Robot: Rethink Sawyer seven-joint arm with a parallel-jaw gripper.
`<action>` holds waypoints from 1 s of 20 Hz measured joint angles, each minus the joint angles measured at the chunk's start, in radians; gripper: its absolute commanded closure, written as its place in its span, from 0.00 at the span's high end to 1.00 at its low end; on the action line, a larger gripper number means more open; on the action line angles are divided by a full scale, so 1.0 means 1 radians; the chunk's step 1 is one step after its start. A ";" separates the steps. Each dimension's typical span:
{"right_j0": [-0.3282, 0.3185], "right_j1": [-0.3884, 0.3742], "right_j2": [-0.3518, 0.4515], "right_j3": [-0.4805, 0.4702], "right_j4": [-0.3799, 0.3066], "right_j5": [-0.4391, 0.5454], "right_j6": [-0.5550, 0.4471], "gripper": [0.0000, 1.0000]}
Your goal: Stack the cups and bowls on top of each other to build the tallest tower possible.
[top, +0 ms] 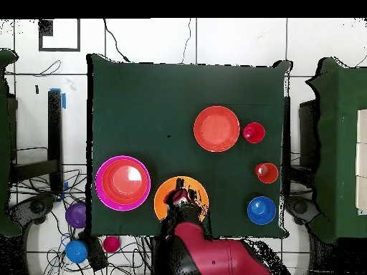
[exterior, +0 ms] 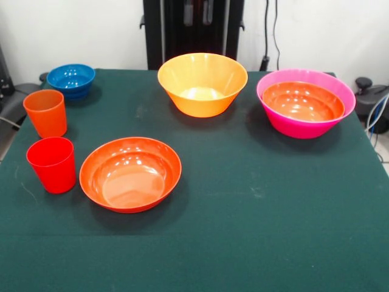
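gripper (top: 179,196) above yellow-orange bowl (exterior: 202,83), grip unclear; pink tower (exterior: 306,102) beside it.

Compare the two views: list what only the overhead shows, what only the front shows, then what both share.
Only the overhead shows the red arm reaching over the yellow-orange bowl, plus a purple bowl, a blue bowl and a small pink-red bowl off the table. Only the front shows the bowls' sides and depth. Both show the pink bowl holding a red-orange bowl, another red-orange bowl, two cups and a blue bowl.

A dark green table (exterior: 255,231) stands before a white wall (exterior: 322,30), on white-tiled floor (top: 236,39).
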 measured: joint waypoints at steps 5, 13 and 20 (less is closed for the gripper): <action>0.031 0.113 -0.067 -0.048 0.000 -0.057 0.000 1.00; 0.034 0.310 -0.206 -0.120 0.001 -0.122 0.000 1.00; 0.009 0.415 -0.249 -0.157 -0.016 -0.160 0.000 1.00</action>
